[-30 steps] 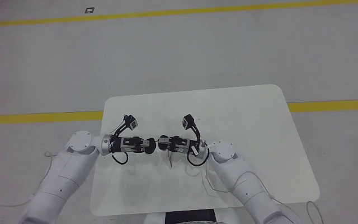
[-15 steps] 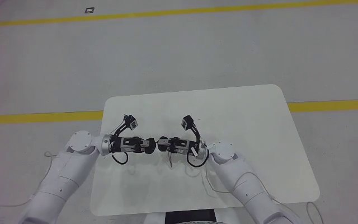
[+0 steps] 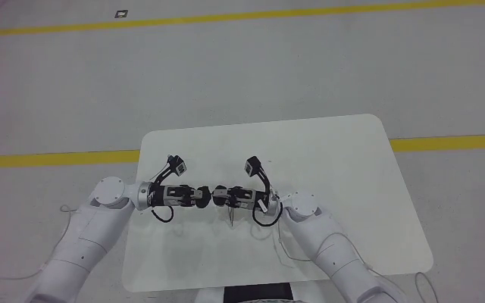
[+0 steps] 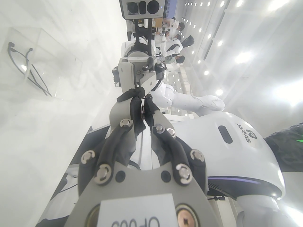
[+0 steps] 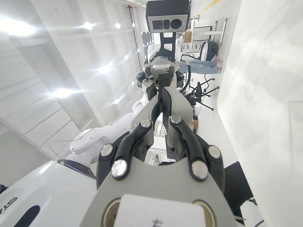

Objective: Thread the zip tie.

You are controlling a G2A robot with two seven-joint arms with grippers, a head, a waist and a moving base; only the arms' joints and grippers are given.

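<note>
Over the middle of the white table (image 3: 341,159) my two grippers meet tip to tip. The left gripper (image 3: 204,196) is shut, and in the left wrist view its fingers (image 4: 123,116) pinch a black end of the zip tie (image 4: 138,95). Directly facing it, the right gripper (image 3: 218,195) is also shut. The right wrist view shows the zip tie's toothed black strip (image 5: 165,105) held between the right gripper's (image 5: 162,88) jaws. Spare zip ties lie in a clear box below the meeting point, on the table.
A clear box (image 4: 35,64) with several spare black zip ties lies on the table off to one side in the left wrist view. Thin cables (image 3: 282,241) trail beside the right arm. The table's far and right parts offer free room.
The right gripper has edged slightly left toward the left gripper, closing the small gap between the tips. The left arm has stayed put.
</note>
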